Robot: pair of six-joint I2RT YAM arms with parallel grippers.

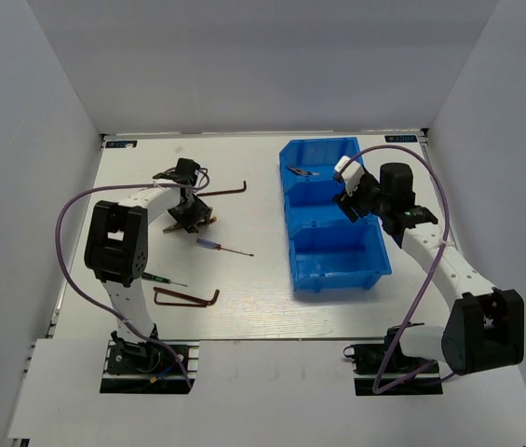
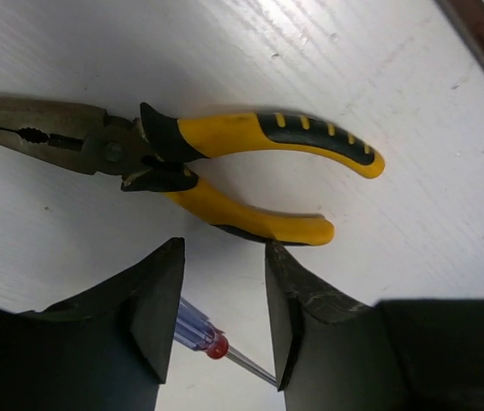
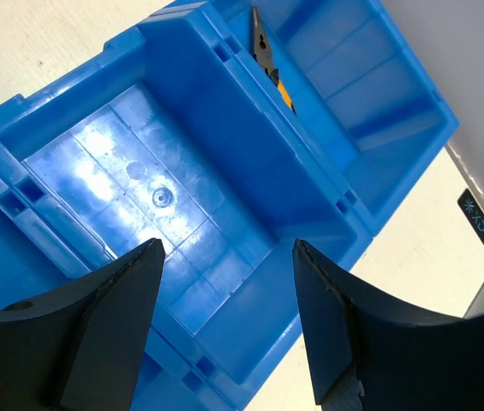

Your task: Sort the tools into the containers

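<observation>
A yellow-handled pliers (image 2: 224, 163) lies closed on the white table, nose to the left; in the top view (image 1: 177, 225) it lies under my left gripper (image 1: 191, 209). My left gripper (image 2: 224, 308) is open and empty, hovering just short of the pliers' lower handle. The red-blue screwdriver (image 2: 199, 330) lies on the table below and between the fingers (image 1: 221, 246). The second pliers (image 3: 267, 60) lies in the far compartment of the blue bin (image 3: 216, 94). My right gripper (image 3: 229, 282) is open and empty above the bin's middle compartment (image 1: 348, 194).
The dark green-black screwdriver (image 1: 162, 278) and two hex keys (image 1: 186, 298) lie near the left arm's base. The other hex key (image 1: 223, 191) lies beyond the left gripper. The blue bin (image 1: 337, 279) stands right of centre. White walls enclose the table.
</observation>
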